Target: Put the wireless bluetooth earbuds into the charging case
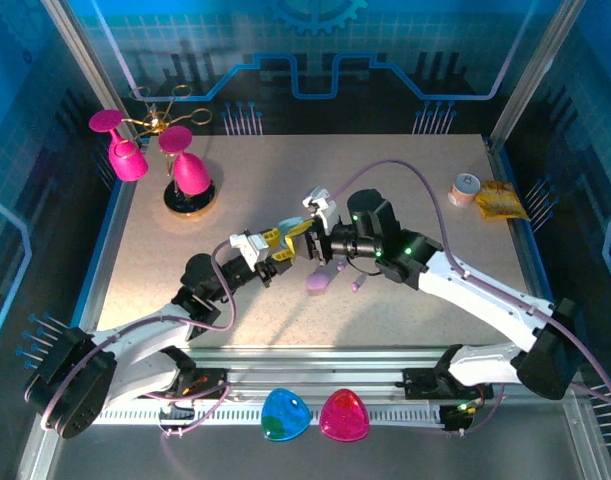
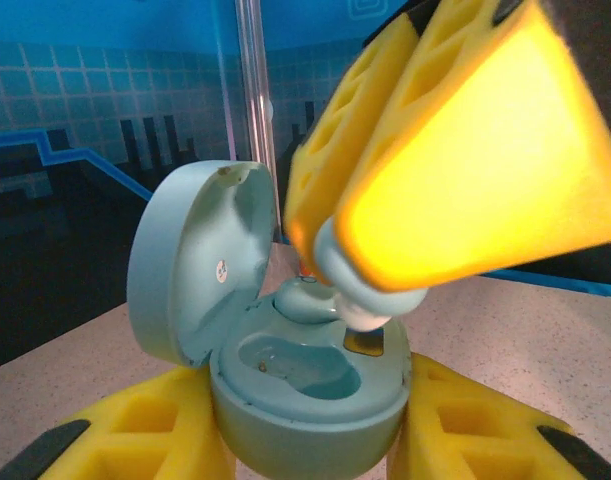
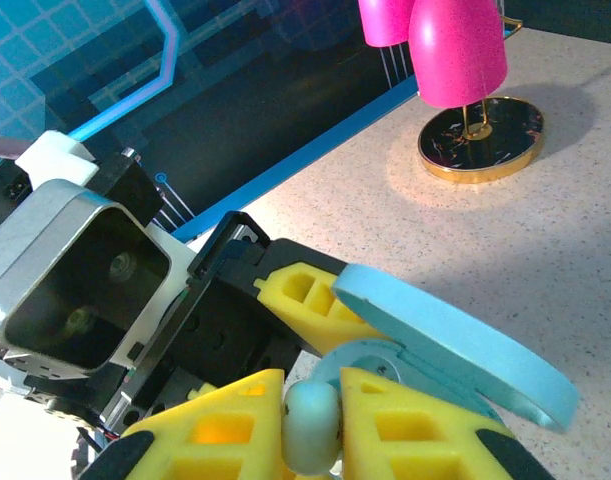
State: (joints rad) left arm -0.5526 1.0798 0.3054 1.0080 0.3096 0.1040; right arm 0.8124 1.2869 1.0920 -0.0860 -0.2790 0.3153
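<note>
A speckled beige tabletop (image 1: 405, 170) is sitting inside blue-lit panel walls. The left gripper (image 2: 307, 455) is clamping the pale blue charging case (image 2: 305, 415) by its lower shell, with the lid (image 2: 185, 270) standing open. The right gripper (image 3: 312, 395) is pinching a pale blue-white earbud (image 2: 363, 298) at the mouth of one well, while the well beside it is lying empty. The earbud is looking light, hard and slick, so it is probably wanting a gentle squeeze across its stubby body. The case is seeming rigid and is best gripped on its sides, below the hinge.
</note>
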